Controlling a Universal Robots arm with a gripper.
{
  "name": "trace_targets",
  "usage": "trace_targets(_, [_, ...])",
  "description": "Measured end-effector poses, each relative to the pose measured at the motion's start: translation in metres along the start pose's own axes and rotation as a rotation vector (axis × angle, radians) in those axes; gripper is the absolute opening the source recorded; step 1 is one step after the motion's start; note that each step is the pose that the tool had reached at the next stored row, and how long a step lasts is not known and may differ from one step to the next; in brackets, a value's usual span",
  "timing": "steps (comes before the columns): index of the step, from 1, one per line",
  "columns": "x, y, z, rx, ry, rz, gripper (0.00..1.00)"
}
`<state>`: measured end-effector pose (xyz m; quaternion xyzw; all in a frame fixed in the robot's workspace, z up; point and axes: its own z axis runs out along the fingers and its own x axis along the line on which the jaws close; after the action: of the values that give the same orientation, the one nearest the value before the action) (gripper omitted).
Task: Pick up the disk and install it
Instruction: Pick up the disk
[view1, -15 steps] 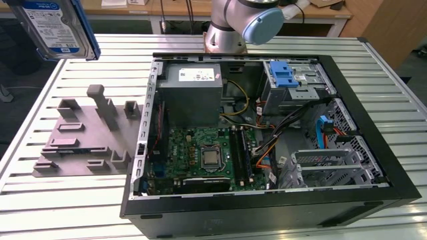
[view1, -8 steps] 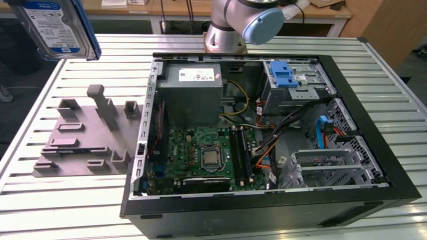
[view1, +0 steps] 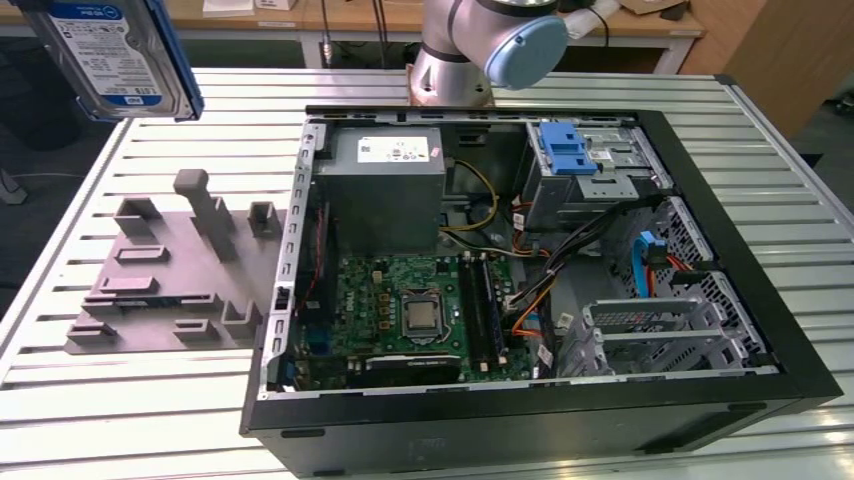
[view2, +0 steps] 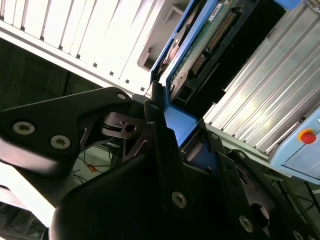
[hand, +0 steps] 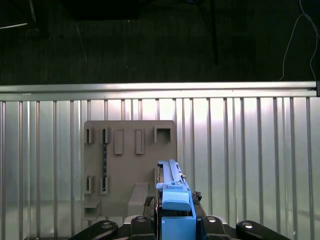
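Two black fingers (view2: 162, 145) of the gripper (view2: 182, 114) are clamped on the disk (view2: 205, 45), one against each side of its blue frame (view2: 181, 125), in the middle of the second wrist view; the green circuit side and its row of connector pins run toward the upper middle of that frame. In the first wrist view the disk shows edge-on at the lower middle, held clear of everything; beyond it a grey holder board (hand: 130, 150) lies flat on the slatted metal worktop (hand: 250, 150). In the exterior view the disk hangs in the air at the upper left, label side out, well apart from the open computer case (view1: 747, 390) at centre; a blue-latched drive bay (view1: 587, 160) sits in the case's upper right, with the arm (view1: 487, 45) behind it at the top. I judge the disk stiff, dense for its size and easily harmed by knocks; its bare circuit side and pins should go untouched, so the frame's edges are the sound place to grip, though smooth plastic may slip.
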<state>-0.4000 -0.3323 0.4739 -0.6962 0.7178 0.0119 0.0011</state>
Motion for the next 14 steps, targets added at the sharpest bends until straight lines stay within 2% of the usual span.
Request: trace_targets(14, [-0.0002,-0.0057,-0.0001,0.0000,0.0000,0.000,0.36])
